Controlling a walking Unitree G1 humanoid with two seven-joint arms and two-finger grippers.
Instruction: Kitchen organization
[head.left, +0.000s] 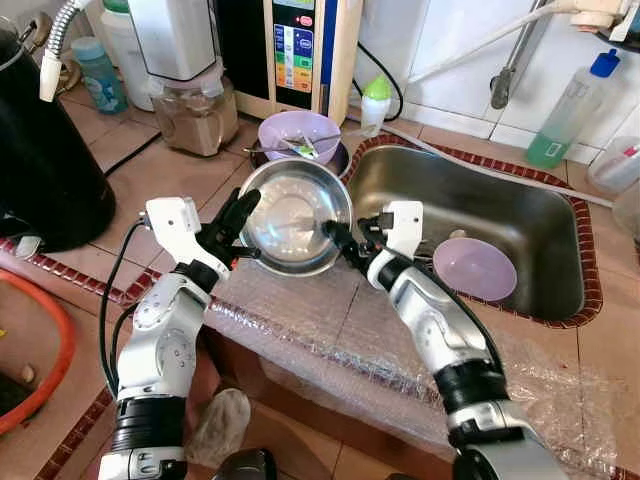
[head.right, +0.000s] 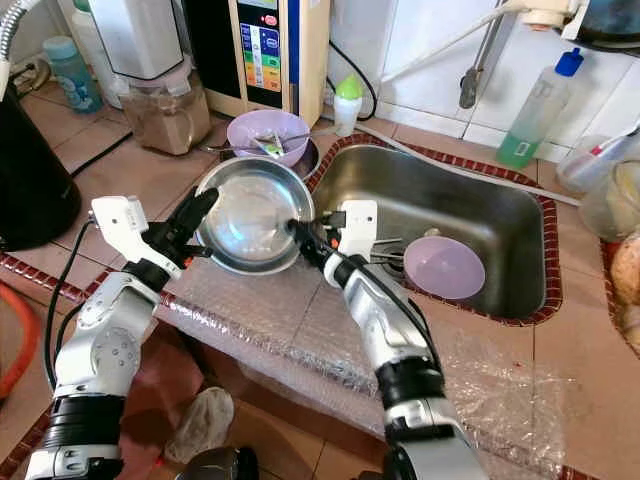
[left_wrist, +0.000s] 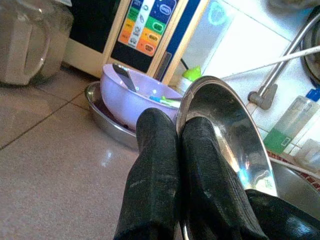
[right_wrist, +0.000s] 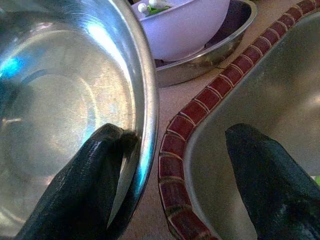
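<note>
While the left gripper (head.left: 240, 208) pinches the steel bowl (head.left: 295, 215) at its nine o'clock rim — fingers closed on the edge — the right gripper (right_wrist: 195, 165), at four o'clock, stands wide, one finger (right_wrist: 90, 185) seemingly inside the bowl, beside the sink (head.left: 540, 225).
</note>
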